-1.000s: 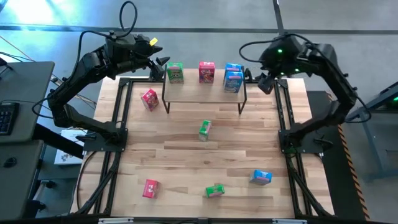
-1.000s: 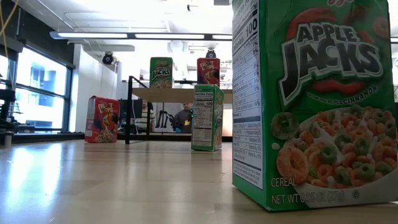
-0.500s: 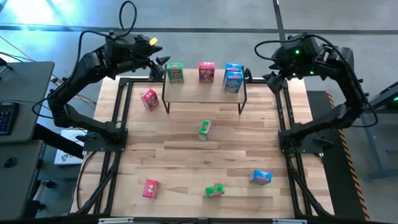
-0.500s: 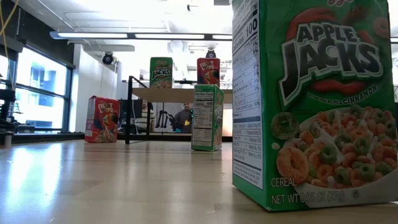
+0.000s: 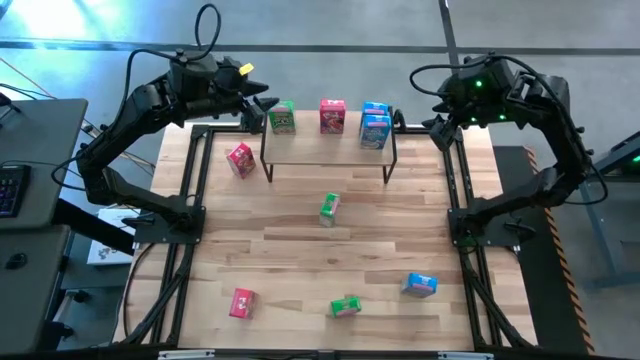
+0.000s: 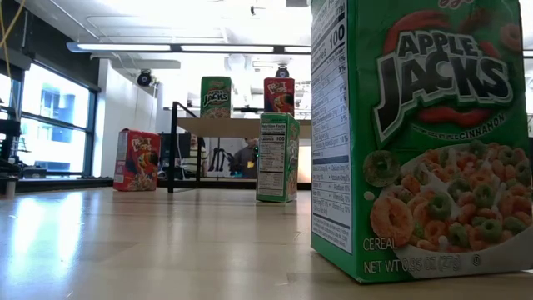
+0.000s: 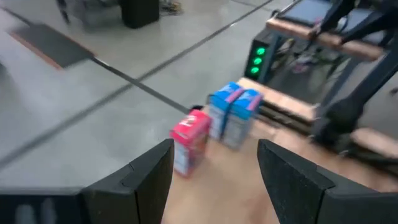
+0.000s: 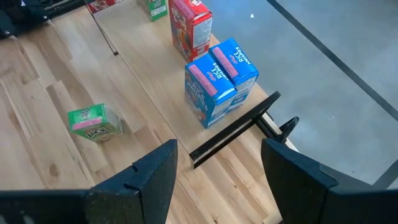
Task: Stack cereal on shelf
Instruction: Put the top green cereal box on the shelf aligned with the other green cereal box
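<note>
The shelf (image 5: 325, 147) stands at the table's far side. On its top board stand a green cereal box (image 5: 282, 116), a red one (image 5: 332, 115) and two blue ones (image 5: 375, 125) side by side. My left gripper (image 5: 262, 107) hovers open just left of the green box and touches nothing. Its wrist view shows the red box (image 7: 191, 140) and the blue pair (image 7: 233, 115) beyond the gripper (image 7: 216, 149). My right gripper (image 5: 438, 134) is open, off the shelf's right end. The blue pair (image 8: 221, 74) lies ahead of my right gripper (image 8: 219, 146).
Loose boxes stand or lie on the tabletop: red (image 5: 240, 159) left of the shelf, green (image 5: 329, 208) in the middle, and red (image 5: 242, 302), green (image 5: 346, 306) and blue (image 5: 420, 285) near the front edge. The front green box (image 6: 416, 142) fills the low view.
My right arm has drawn back from the shelf's right end toward the table's right edge, then held still. The boxes have kept their places.
</note>
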Controlling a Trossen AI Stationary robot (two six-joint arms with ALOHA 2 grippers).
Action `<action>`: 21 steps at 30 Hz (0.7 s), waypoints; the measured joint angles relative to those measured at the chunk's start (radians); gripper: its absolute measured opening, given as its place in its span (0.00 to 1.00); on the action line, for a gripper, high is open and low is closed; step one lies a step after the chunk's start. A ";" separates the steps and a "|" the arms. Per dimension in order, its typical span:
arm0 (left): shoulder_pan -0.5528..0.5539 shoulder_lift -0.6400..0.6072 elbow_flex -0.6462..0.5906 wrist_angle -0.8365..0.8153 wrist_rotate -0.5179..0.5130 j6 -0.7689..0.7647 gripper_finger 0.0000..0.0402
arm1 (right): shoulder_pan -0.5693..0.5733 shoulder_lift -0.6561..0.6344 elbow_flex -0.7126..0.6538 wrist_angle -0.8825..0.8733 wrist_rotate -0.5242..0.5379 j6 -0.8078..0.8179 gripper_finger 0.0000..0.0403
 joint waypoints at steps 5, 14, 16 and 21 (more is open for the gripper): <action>-0.012 0.000 0.000 0.000 0.032 -0.161 0.56 | 0.000 0.000 0.000 0.000 0.000 0.008 0.56; -0.091 0.021 0.001 0.010 0.032 -0.428 0.56 | 0.000 0.000 0.000 0.000 0.000 0.049 0.56; -0.106 0.032 0.000 0.014 0.032 -0.456 0.56 | 0.000 0.000 0.000 0.000 0.000 0.050 0.56; -0.136 0.049 0.000 0.029 0.029 -0.504 0.56 | 0.000 0.000 0.000 0.000 0.000 0.086 0.56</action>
